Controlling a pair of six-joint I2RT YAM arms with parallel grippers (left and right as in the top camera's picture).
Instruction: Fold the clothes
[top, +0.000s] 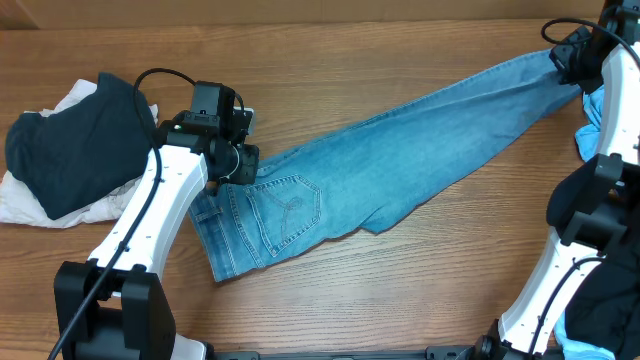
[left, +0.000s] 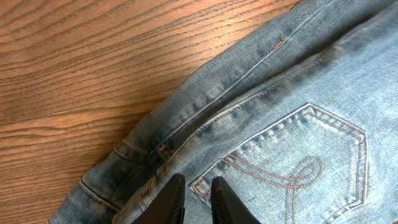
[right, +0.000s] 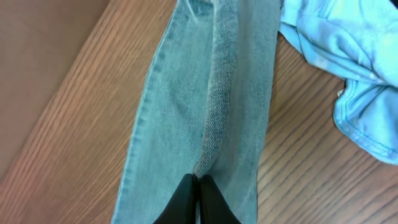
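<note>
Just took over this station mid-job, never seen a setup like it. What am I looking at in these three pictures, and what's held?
Two white robot arms, each ending in a two-finger gripper, work at a wooden table. The wide picture looks down from above; the other two come from wrist cameras, so the black tips at the bottom are each arm's own fingers. Light-blue jeans lie stretched across the table. The right gripper is shut on the leg end, the cloth drawn into a ridge. The left gripper sits at the waistband beside a back pocket, fingers nearly together; whether it pinches denim I cannot tell. A dark navy top on a white garment lies at the left, a sky-blue cloth at the right.
</note>
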